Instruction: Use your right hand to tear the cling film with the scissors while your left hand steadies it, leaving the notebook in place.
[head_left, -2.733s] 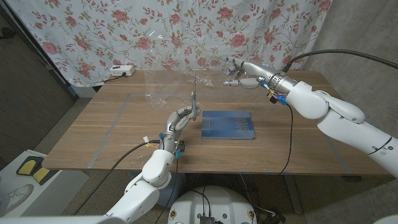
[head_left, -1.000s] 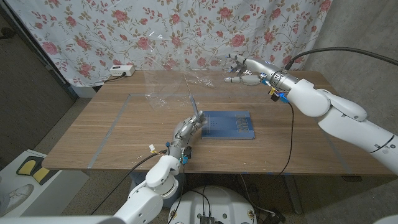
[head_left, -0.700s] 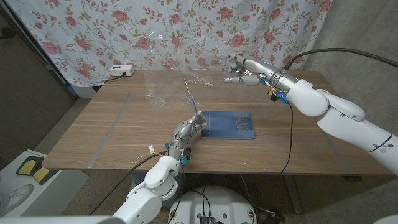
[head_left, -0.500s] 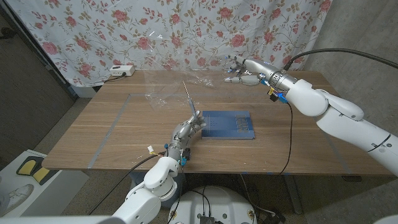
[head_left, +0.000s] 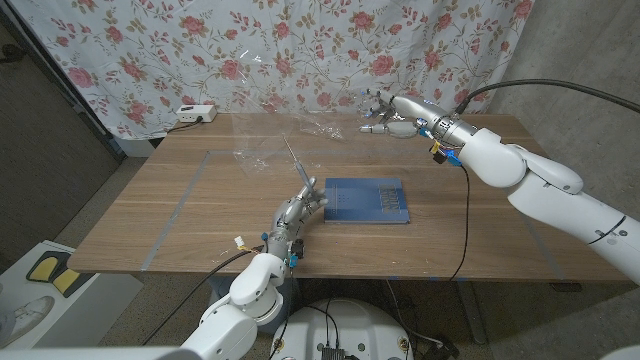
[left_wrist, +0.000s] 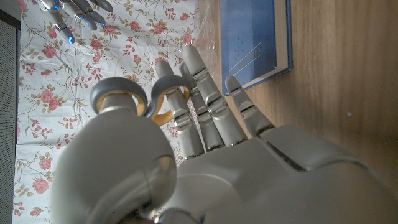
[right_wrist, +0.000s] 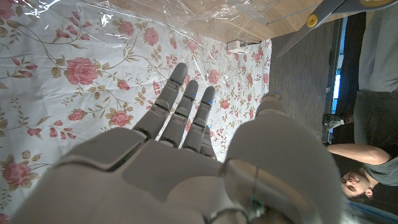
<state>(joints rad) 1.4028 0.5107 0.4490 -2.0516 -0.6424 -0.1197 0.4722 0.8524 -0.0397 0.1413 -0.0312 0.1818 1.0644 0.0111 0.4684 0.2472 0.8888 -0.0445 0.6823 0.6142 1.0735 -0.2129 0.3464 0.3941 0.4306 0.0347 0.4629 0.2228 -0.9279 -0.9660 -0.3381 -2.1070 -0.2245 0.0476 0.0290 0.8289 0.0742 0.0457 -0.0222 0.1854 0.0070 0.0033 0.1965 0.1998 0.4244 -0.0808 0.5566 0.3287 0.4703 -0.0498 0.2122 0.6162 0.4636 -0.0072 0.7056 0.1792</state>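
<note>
Scissors (head_left: 296, 163) now tilted leftward, notebook (head_left: 367, 200) beside, cling film (head_left: 300, 125) beyond.

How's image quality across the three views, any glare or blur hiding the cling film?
Head view: even light, sharp; cling film nearly invisible, only faint glints against the curtain. Left wrist view: left hand close and soft, notebook sharp, thin reflections on the film. Right wrist view: right hand blurred, film sheen visible across the floral curtain, scissors clear.
</note>
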